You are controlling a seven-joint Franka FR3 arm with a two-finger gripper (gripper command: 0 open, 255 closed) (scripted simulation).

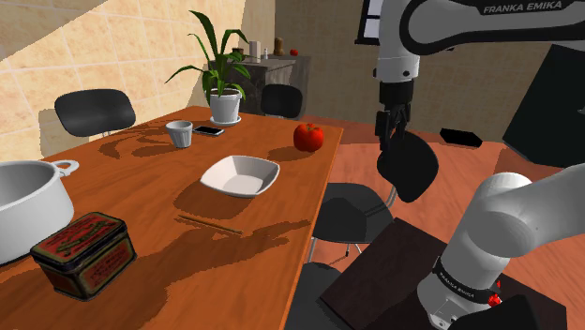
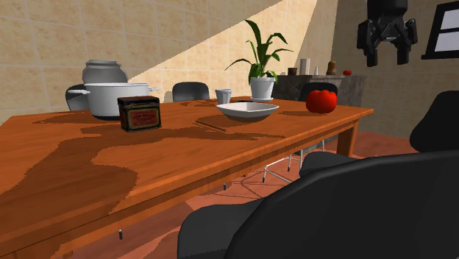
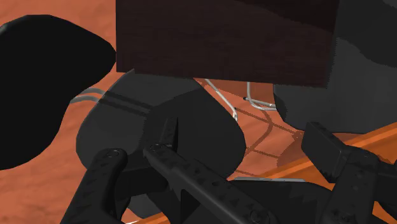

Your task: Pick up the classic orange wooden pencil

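While the arm (image 1: 469,28) reads "FRANKA EMIKA", we see its gripper (image 1: 394,131), fingers spread and empty, well apart from the pencil (image 1: 208,224).

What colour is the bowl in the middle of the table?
The bowl is white, clearest in the shoulder view.

home dining room: long wooden table (image 1: 281,234) with black chairs (image 1: 94,111) around it, cooking pot (image 1: 23,202), bowl (image 1: 240,175), cup (image 1: 179,133), potted plant (image 1: 220,70) on top, tiled walls (image 1: 56,56).
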